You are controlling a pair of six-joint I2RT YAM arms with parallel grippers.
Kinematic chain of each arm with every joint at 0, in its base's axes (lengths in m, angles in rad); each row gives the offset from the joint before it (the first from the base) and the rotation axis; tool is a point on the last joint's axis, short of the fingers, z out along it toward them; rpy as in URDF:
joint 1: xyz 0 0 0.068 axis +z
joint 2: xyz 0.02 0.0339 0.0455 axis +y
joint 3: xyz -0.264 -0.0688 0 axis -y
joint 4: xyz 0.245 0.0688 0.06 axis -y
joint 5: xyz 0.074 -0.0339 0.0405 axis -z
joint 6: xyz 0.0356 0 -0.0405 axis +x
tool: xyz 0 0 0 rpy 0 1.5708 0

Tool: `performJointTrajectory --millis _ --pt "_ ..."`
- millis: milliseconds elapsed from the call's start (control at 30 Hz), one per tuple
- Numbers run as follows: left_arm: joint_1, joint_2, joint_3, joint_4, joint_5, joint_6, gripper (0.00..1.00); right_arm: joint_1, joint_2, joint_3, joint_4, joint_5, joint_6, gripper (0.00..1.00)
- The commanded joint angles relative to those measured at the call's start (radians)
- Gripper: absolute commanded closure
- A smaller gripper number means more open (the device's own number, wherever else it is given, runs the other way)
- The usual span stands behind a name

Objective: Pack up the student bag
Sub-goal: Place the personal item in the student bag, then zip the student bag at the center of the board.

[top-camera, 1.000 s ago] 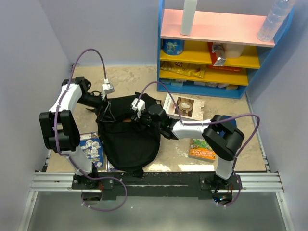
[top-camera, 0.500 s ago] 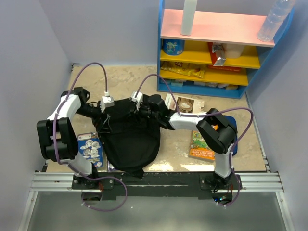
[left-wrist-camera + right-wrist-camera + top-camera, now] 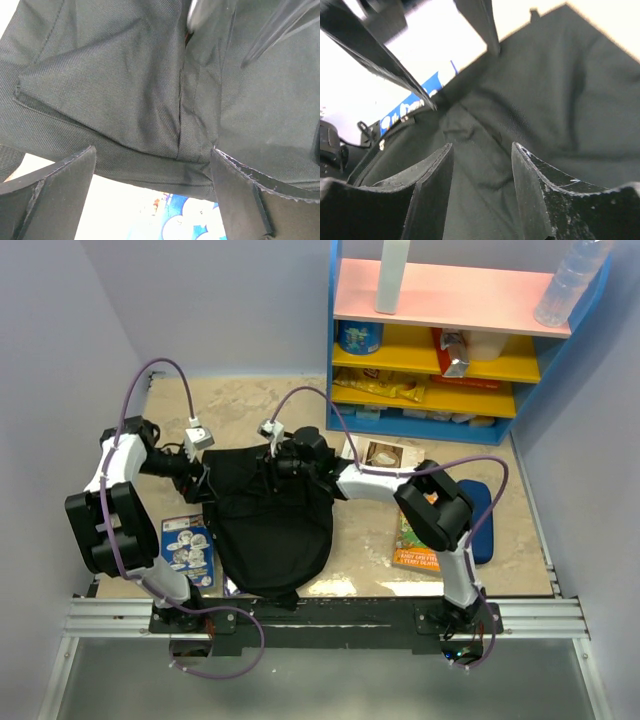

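Left fingers point(image 3: 50, 197) spread wide, pinching nothing, over the black backpack point(image 3: 125, 90): tight woven twill, soft folds; right fingers point(image 3: 427, 200) partly apart, empty, above creased cloth and zipper point(image 3: 380, 147); top view: backpack lies mid-surface point(image 3: 280, 405), flat glossy books point(image 3: 187, 550) and pencil case point(image 3: 480, 520) outside it; packing probably barely begun.

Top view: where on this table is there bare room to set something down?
Bare table lies far left, between the back wall and the student bag, and between the shelf and the pencil case. Crowded: the bag's sides, with a blue book left, a pale book and a green book right.
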Motion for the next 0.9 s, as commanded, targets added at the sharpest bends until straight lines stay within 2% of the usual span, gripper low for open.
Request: performJointTrajectory --millis 0,133,233,467,867 --pt "-0.005 -0.005 0.008 0.083 0.069 -0.025 0.0 0.01 0.047 0.03 0.004 -0.05 0.111 0.49" --pt "-0.005 -0.026 -0.013 0.181 0.054 -0.119 0.0 0.008 0.077 0.027 0.037 -0.059 0.158 0.49" --pt "-0.006 -0.035 -0.041 0.221 0.03 -0.128 0.0 0.01 0.105 0.038 0.054 -0.058 0.185 0.49" --pt "-0.005 -0.029 -0.078 0.245 0.014 -0.133 0.0 0.01 0.14 0.065 0.137 -0.027 0.257 0.52" --pt "-0.006 -0.031 -0.11 0.26 0.015 -0.124 0.0 0.022 0.162 0.079 0.166 0.055 0.286 0.59"
